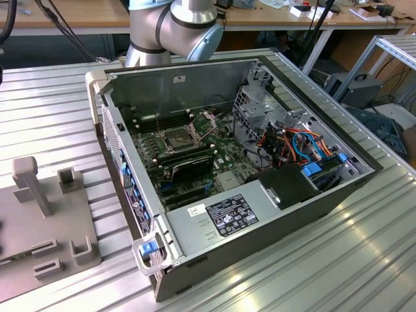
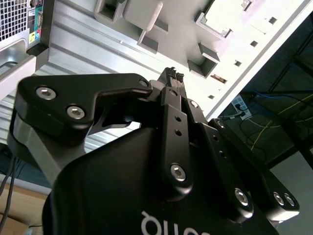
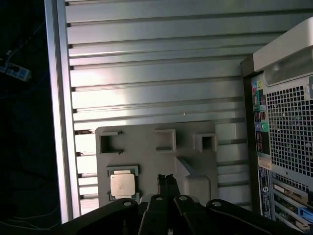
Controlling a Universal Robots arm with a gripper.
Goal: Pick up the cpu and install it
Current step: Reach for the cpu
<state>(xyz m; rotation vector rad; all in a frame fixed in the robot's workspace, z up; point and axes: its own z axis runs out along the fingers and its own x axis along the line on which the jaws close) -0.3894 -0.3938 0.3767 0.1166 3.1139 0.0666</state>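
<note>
The cpu (image 3: 122,186), a small square chip with a dull silver top, lies flat in a pocket of the grey fixture plate (image 3: 156,156) in the first wrist view. My gripper (image 3: 167,179) hovers above that plate, a short way beside the cpu and not touching it. Its fingertips (image 2: 174,75) are pressed together with nothing between them. In the exterior view the dark square socket (image 1: 179,138) sits on the motherboard inside the open computer case (image 1: 260,240), and its hinged metal frame (image 1: 207,121) is raised.
The fixture plate (image 1: 39,221) with upright pegs lies on the ribbed metal table at the exterior view's left, beside the case wall (image 3: 288,127). A long black card (image 1: 188,168) sits in front of the socket. Cables and a drive cage (image 1: 305,146) crowd the case's right part.
</note>
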